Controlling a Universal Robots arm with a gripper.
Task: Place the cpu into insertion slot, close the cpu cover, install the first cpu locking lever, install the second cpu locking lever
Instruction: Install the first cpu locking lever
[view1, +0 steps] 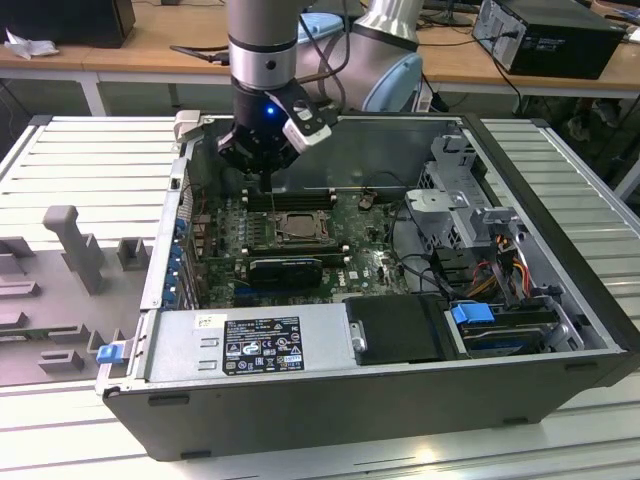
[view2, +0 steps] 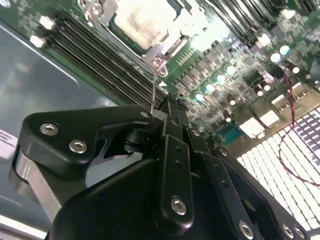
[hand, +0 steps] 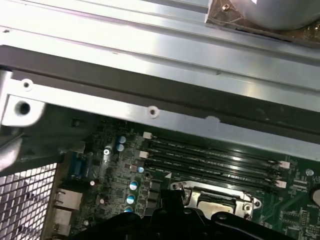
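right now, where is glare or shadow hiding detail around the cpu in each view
second wrist view: glare washes out the cpu top, the vent grille is blown white, and the gripper is a dark mass in front; first wrist view: the ribbed table shines brightly beyond the darker motherboard; exterior view: evenly lit, with a blue light glowing on the arm.

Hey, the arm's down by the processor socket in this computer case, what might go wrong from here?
The thin locking lever meets the tips of the gripper's jaws; so slim a rod could slip out and spring back toward the cpu cover. The gripper hangs close over the memory slots, so a sideways drift might scrape them.
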